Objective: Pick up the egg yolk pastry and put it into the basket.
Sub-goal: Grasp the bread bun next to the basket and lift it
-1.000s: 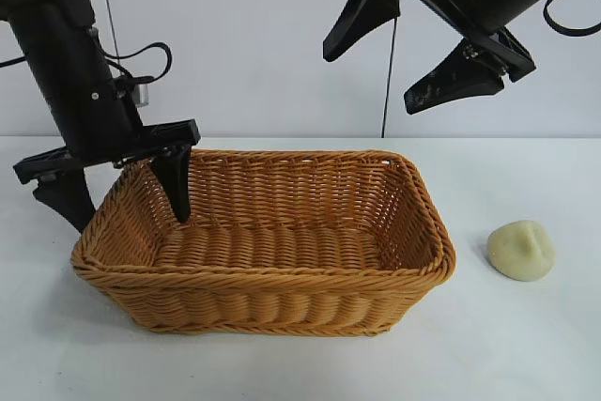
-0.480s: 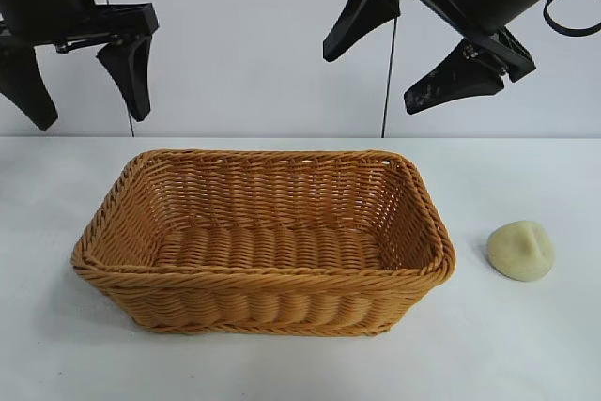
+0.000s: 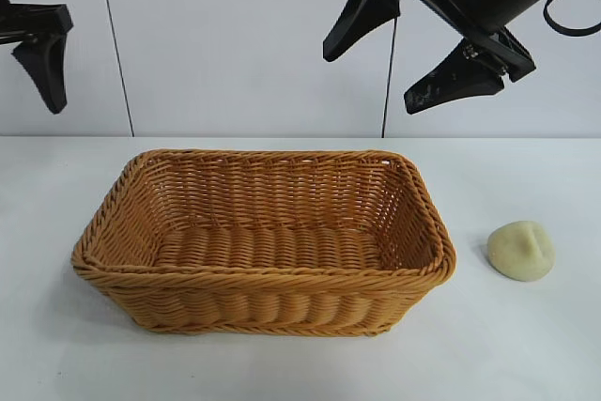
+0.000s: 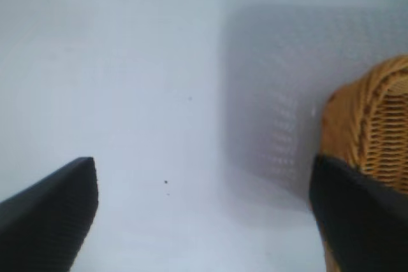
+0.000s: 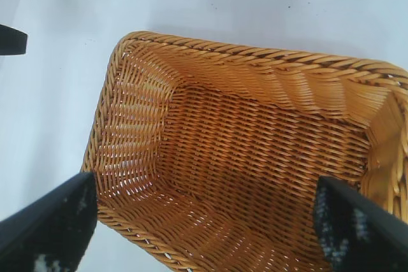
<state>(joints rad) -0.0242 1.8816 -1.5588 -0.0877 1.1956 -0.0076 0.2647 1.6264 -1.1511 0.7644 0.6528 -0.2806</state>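
Note:
The egg yolk pastry (image 3: pixel 520 250), a pale cream dome, lies on the white table to the right of the basket, apart from it. The orange-brown wicker basket (image 3: pixel 263 274) stands in the middle and holds nothing. My right gripper (image 3: pixel 408 49) hangs high above the basket's right half, open and empty; in the right wrist view (image 5: pixel 204 221) the basket (image 5: pixel 255 52) lies below it. My left gripper (image 4: pixel 204 214) is open and empty, high at the far left; only one finger (image 3: pixel 42 63) shows in the exterior view. The pastry is out of both wrist views.
The white table (image 3: pixel 526 345) runs all round the basket, with a pale wall behind it. A corner of the basket (image 4: pixel 376 125) shows in the left wrist view beside one finger.
My left gripper has risen from the basket's left end and moved up and to the left, partly out of view. The right arm, basket and pastry have not moved.

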